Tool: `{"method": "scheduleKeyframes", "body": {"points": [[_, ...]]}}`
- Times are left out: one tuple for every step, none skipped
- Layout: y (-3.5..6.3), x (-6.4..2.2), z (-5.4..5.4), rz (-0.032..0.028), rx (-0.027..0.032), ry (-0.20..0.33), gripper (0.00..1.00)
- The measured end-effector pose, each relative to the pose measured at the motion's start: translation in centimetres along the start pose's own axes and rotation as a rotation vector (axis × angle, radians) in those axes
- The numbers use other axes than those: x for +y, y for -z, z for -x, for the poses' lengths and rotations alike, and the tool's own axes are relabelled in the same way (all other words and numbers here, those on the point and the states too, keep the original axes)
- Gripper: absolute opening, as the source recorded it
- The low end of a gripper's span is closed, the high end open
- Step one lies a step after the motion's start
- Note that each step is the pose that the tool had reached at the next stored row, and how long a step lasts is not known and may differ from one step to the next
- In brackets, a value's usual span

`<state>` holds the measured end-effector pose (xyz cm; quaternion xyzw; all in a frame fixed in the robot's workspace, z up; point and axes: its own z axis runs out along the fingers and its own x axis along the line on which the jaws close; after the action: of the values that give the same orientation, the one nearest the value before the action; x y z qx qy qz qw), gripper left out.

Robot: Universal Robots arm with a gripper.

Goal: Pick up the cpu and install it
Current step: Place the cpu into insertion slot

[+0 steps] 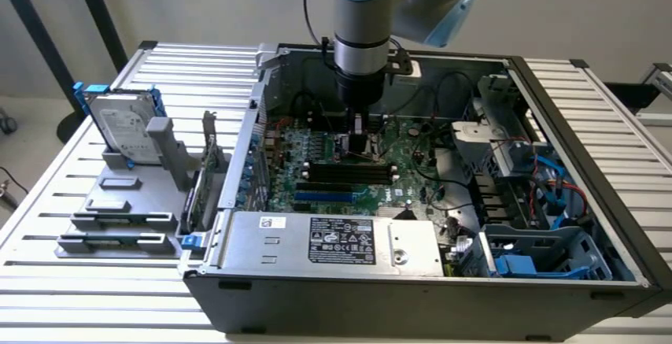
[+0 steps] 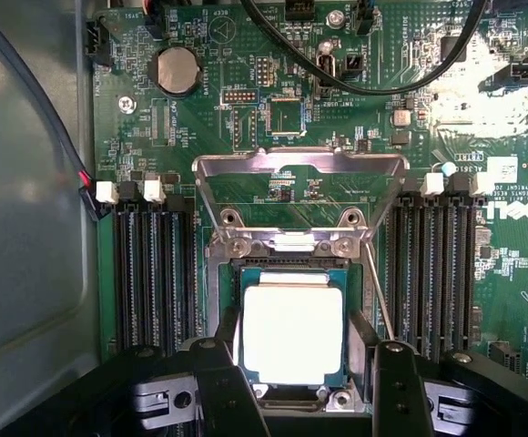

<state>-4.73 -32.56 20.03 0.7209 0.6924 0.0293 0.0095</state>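
The open computer case (image 1: 420, 297) on the slatted tabletop (image 1: 47, 202) holds one green motherboard (image 2: 200, 137) with one coin battery (image 2: 177, 70). Its socket (image 2: 220, 282) holds the one cpu (image 2: 291, 328), which lies flat below the flipped-open metal frame (image 2: 300, 164). The gripper (image 2: 306, 353) hangs right over the chip, jaws apart, one finger on each side (gripping it). Outside the case, a grey rack (image 1: 116, 202) holds one hard drive (image 1: 118, 127) upright.

Soft, even room light fills the case (image 1: 420, 301); the cpu (image 2: 287, 328) glares almost white, and another bright patch washes out the board (image 2: 200, 127) well away from it.
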Motion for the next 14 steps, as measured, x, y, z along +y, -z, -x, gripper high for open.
{"method": "scheduleKeyframes", "body": {"points": [[-0.01,-0.01,-0.04,0.0003,-0.0001,0.001,0.55],[-0.02,-0.02,-0.07,0.0007,-0.0002,0.001,0.55],[-0.04,-0.03,-0.1,0.001,-0.0001,0.002,0.55],[-0.05,-0.05,-0.13,0.0013,-0.0001,0.002,0.55],[-0.05,-0.08,-0.13,0.0014,-0.0003,0.002,0.55],[-0.06,-0.11,-0.13,0.0014,-0.0005,0.003,0.55],[-0.08,-0.12,-0.13,0.0014,-0.0005,0.003,0.55],[-0.09,-0.12,-0.14,0.0015,-0.0005,0.004,0.55],[-0.1,-0.13,-0.14,0.0014,-0.0008,0.005,0.55],[-0.11,-0.13,-0.14,0.0014,-0.0012,0.005,0.55],[-0.12,-0.13,-0.14,0.0014,-0.0017,0.006,0.55],[-0.13,-0.13,-0.14,0.0016,-0.0023,0.006,0.55],[-0.14,-0.13,-0.14,0.0016,-0.0032,0.007,0.55],[-0.14,-0.13,-0.14,0.0016,-0.0038,0.007,0.55]]}}
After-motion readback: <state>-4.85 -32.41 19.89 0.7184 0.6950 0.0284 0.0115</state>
